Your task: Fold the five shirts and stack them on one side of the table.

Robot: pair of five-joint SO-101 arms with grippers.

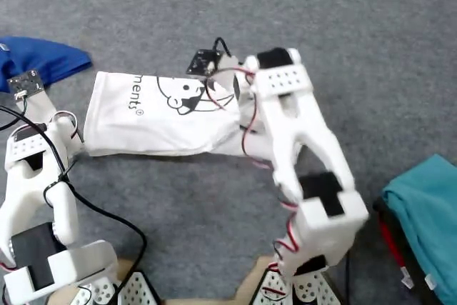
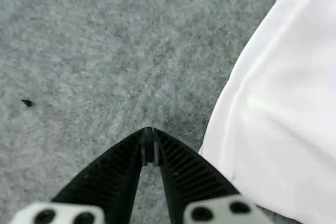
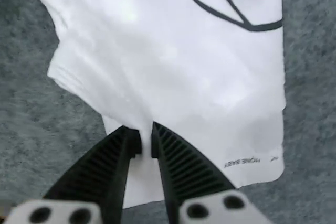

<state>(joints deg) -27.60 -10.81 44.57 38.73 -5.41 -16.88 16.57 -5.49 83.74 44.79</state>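
A white shirt [image 1: 157, 116] with a black print lies folded into a long strip across the middle of the grey table [image 1: 357, 41]. My right gripper [image 3: 146, 136] is over its right end, shut on a pinch of the white shirt [image 3: 173, 61], whose cloth bunches toward the tips. My left gripper [image 2: 148, 148] is shut with nothing in it, low over the bare table just off the shirt's left edge [image 2: 273, 119]. A blue shirt [image 1: 39, 58] lies crumpled at the far left. A teal shirt [image 1: 428, 212] lies at the right edge.
The right arm [image 1: 300, 141] reaches from the front edge over the table's middle. The left arm [image 1: 36, 191] stands at the front left with loose black cables [image 1: 93, 212] beside it. Bare grey table spreads behind the white shirt and at the back right.
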